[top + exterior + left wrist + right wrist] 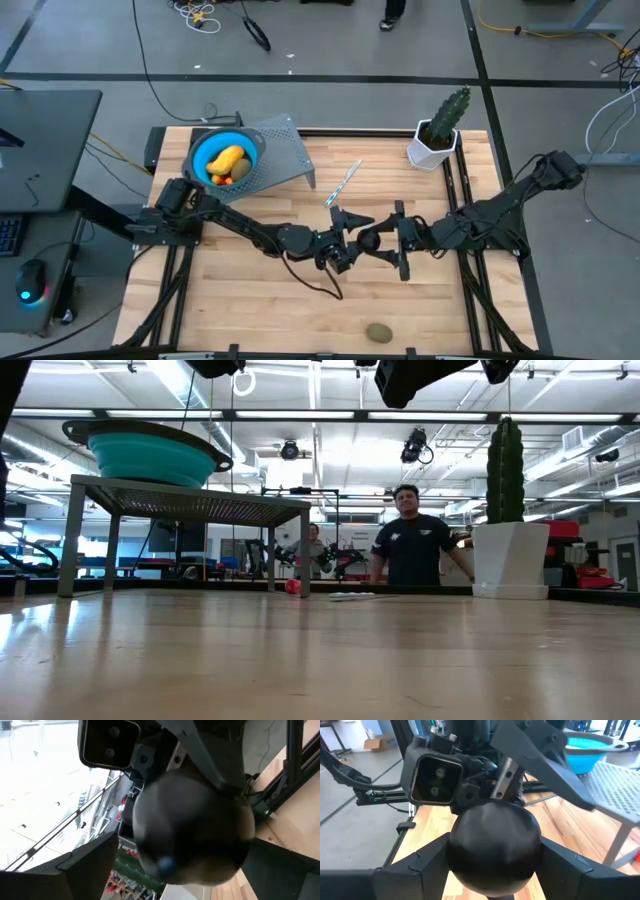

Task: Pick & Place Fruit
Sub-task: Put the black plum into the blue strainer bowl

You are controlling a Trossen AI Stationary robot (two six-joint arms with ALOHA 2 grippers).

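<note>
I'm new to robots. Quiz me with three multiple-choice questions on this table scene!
1. Where is the olive-green fruit? A on the metal rack; B on the bare table, near its edge; C beside the cactus.
2. The bowl is which colour? A red; B blue; C white.
3. What holds the dark round fruit? A right gripper; B left gripper; C nothing.
Answers: B, it lies alone on wood; B, its inside is blue; A, its fingers clasp the ball, with the open left gripper beside it.
</note>
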